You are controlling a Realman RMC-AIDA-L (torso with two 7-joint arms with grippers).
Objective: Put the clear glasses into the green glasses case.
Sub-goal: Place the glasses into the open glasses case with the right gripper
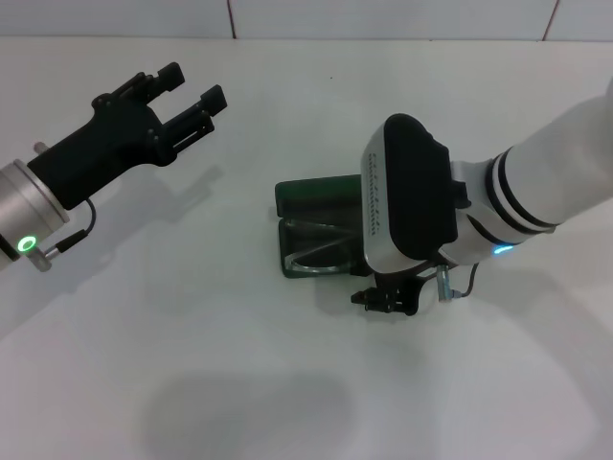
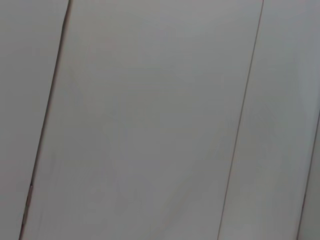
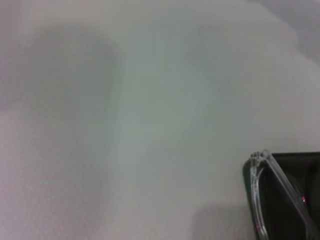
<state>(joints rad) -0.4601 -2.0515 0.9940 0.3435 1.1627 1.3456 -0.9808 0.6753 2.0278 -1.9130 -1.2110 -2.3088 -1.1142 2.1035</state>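
- The clear glasses (image 1: 316, 251) lie in the open tray of the green glasses case (image 1: 311, 196), which rests on the white table (image 1: 192, 364) near the middle of the head view. You see a folded arm crossing the tray diagonally.
- In the right wrist view, one corner of the glasses (image 3: 261, 165) sits on the rim of the case (image 3: 300, 195), so I judge they are not yet fully seated.
- The right gripper (image 1: 388, 297) hangs just beside the case, at its near right corner. Its wrist covers much of the case, and I cannot tell if the fingers are spread or closed.
- The left gripper (image 1: 182, 101) hovers well apart, to the far left, with its fingers spread and nothing between them.
- Expect the glasses to be very light, smooth and slippery; the thin plastic can bend and scratch. If you must move them, take the frame at the bridge or at a hinge corner, not on the lens.
- The case looks stiff and hard-shelled, with rounded corners and a dark lining. It is probably light enough to slide on the table when pushed, so press gently.
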